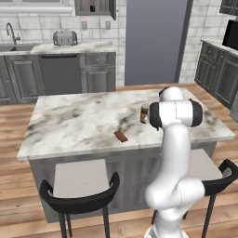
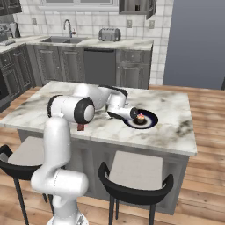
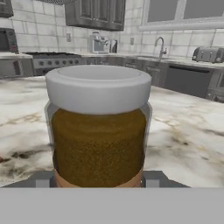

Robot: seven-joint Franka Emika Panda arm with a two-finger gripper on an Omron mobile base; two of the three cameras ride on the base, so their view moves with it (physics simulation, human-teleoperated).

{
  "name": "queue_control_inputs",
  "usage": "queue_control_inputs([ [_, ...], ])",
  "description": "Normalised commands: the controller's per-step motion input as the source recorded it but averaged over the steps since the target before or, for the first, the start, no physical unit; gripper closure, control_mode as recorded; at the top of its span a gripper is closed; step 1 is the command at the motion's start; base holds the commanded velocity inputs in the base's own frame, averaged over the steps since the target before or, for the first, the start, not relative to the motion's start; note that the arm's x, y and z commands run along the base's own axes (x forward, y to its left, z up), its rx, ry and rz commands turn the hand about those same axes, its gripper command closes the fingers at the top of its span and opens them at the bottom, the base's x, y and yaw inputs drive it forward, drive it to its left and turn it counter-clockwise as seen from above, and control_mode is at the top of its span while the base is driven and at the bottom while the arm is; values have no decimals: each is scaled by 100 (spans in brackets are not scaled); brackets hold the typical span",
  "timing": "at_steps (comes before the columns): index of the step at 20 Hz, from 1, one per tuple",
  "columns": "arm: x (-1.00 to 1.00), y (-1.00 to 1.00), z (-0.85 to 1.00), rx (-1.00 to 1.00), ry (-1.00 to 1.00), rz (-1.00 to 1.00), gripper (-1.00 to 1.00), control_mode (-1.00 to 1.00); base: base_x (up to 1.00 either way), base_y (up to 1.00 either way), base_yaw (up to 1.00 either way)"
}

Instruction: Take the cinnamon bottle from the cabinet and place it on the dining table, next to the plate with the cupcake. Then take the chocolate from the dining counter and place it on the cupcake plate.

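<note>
1. A marble-topped island worktop (image 1: 83, 123) is set in the middle of the room, on a grey base.
2. Two black-backed stools (image 1: 80, 190) with pale seats are drawn up at its near side.
3. The floor (image 1: 14, 186) is laid with warm wooden planks.
4. Dark grey cabinets (image 1: 23, 76) are ranged along the far wall, beneath a second marble counter.
5. A sink tap (image 2: 68, 27) and a toaster (image 1: 65, 37) are seen on that counter.
6. The wall (image 2: 88, 24) is covered with pale tiles.
7. A window (image 3: 183, 11) is seen above the sink.

Marble island (image 1: 83, 121): chocolate (image 1: 121, 136), plate (image 2: 151, 121).
</note>
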Motion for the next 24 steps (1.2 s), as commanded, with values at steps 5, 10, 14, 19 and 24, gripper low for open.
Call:
queue_control_inputs([
  [5,47,-4,-28,-1,1,0,100,-100,0,0,0],
  [10,29,0,-40,-5,0,0,100,-100,0,0,0],
  [14,29,0,-30,0,1,0,100,-100,0,0,0],
  [19,-7,0,-8,0,3,0,-100,-100,0,0,0],
  [24,-28,0,6,0,-4,0,-100,-100,0,0,0],
])
